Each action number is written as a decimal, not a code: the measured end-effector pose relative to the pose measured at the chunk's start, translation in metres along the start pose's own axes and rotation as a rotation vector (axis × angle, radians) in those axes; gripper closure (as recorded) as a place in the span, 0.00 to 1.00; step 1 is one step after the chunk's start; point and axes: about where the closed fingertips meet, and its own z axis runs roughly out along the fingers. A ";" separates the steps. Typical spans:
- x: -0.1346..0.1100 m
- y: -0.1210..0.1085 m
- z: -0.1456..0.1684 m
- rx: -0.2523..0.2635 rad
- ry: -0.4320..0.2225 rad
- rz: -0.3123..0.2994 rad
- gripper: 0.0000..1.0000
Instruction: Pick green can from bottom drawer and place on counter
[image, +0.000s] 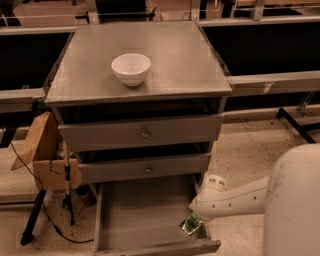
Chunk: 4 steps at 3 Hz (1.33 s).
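In the wide grey bottom drawer's (135, 215) front right corner, one shiny green can (190, 224) is touching the white gripper (196, 216), grasp untellable; bare floor is stretching leftward; one white bowl (131, 68) is sitting on the grey counter (180, 60).
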 end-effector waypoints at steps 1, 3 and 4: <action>-0.015 0.029 -0.065 -0.082 0.076 0.066 1.00; -0.019 0.049 -0.170 -0.158 0.208 0.181 1.00; -0.019 0.048 -0.170 -0.154 0.207 0.179 1.00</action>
